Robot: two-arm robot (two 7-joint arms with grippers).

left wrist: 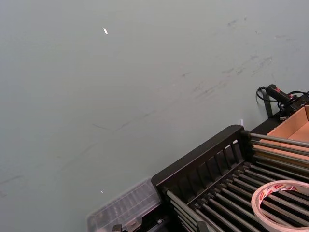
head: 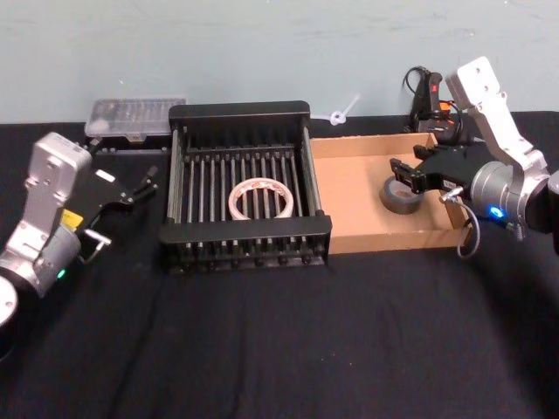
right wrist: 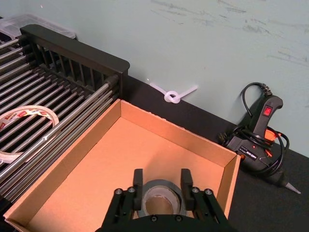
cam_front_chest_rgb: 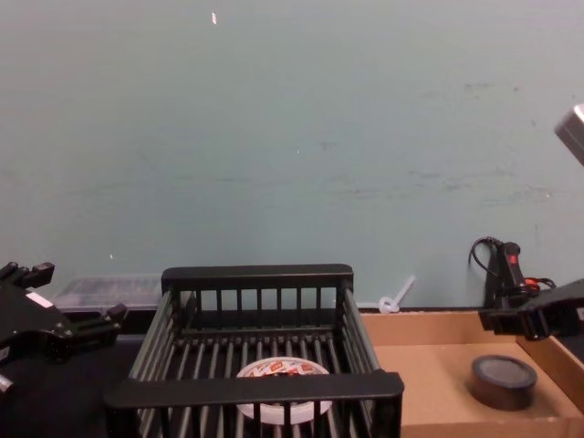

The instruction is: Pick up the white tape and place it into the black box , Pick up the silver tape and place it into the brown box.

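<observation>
The white tape (head: 260, 198) lies flat on the slatted bottom of the black box (head: 240, 111) at the table's middle; it also shows in the chest view (cam_front_chest_rgb: 281, 375). The silver tape (head: 397, 197) rests on the floor of the brown box (head: 349, 188), near its right wall. My right gripper (head: 403, 177) hovers just above the silver tape (right wrist: 159, 195), open, with its fingers (right wrist: 138, 183) either side of the roll; the chest view shows a gap between gripper (cam_front_chest_rgb: 497, 319) and roll (cam_front_chest_rgb: 504, 380). My left gripper (head: 147, 182) is parked open, left of the black box.
A clear plastic case (head: 135, 118) lies behind the black box at the back left. A black glue gun (head: 428, 92) with its cord sits behind the brown box, and a white plastic tie (head: 341, 113) lies by the wall. Black cloth covers the table front.
</observation>
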